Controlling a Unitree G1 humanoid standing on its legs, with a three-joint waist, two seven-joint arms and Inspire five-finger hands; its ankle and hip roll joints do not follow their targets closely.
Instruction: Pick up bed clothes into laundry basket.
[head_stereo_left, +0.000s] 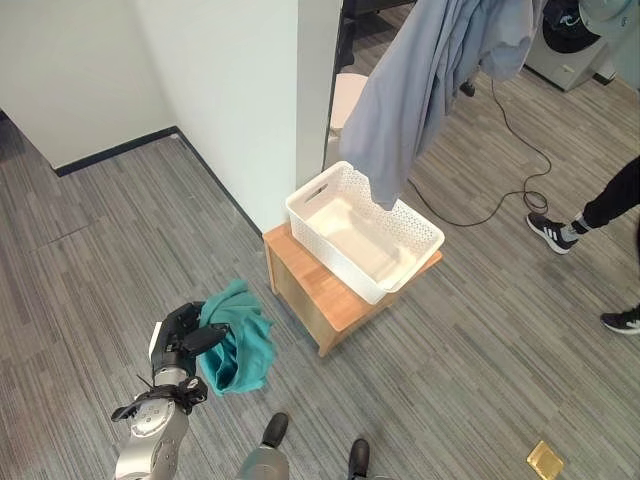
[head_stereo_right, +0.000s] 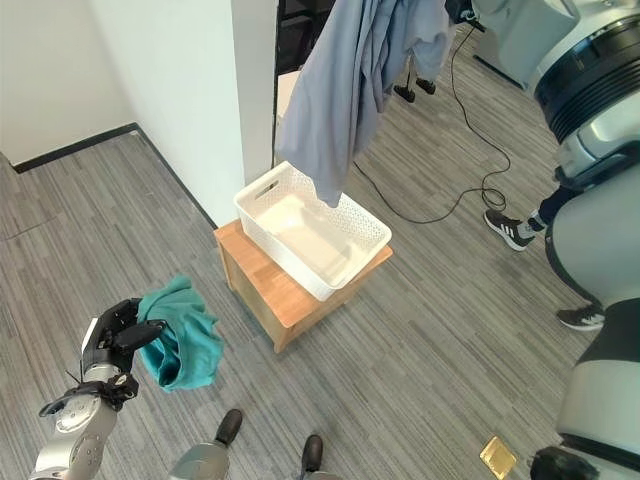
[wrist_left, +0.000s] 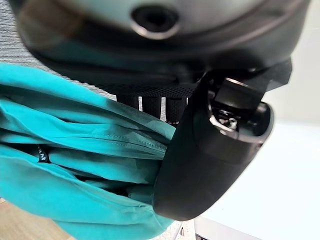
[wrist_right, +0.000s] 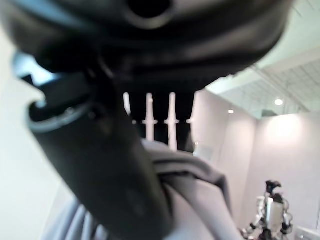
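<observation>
— Grey wood-grain flooring (head_stereo_left: 90, 250) ran across the room you were working in, with a white wall corner (head_stereo_left: 240, 100) jutting toward a small light wooden stool (head_stereo_left: 325, 295). What stood on that stool?

— You had a white perforated plastic laundry basket (head_stereo_left: 415, 240) sitting on it, covering most of the stool's top and leaving bare wood along the near edge. The basket's inside looked pale and bare where it could be seen.

— Where were the clothes?

— You held both pieces. Your left hand (head_stereo_left: 185, 335) was low at the near left, over the floor beside the stool, fingers and thumb curled around a bunched teal cloth garment (head_stereo_left: 240, 340) that hung from it clear of the basket. The left wrist view showed the thumb pressed into the teal folds.

— And the other hand?

— Your right hand (wrist_right: 105, 165) was raised high, thumb and fingers closed on a long grey-blue fabric garment (head_stereo_left: 420, 90). That garment draped down from the top of the head views, and its lowest point hung at the basket's far rim, just inside or touching; you could not tell which.

— Anyone nearby?

— You had a person's dark-trousered legs and sneakers (head_stereo_left: 555, 232) on the floor to the right, near a black cable (head_stereo_left: 520, 140).
</observation>
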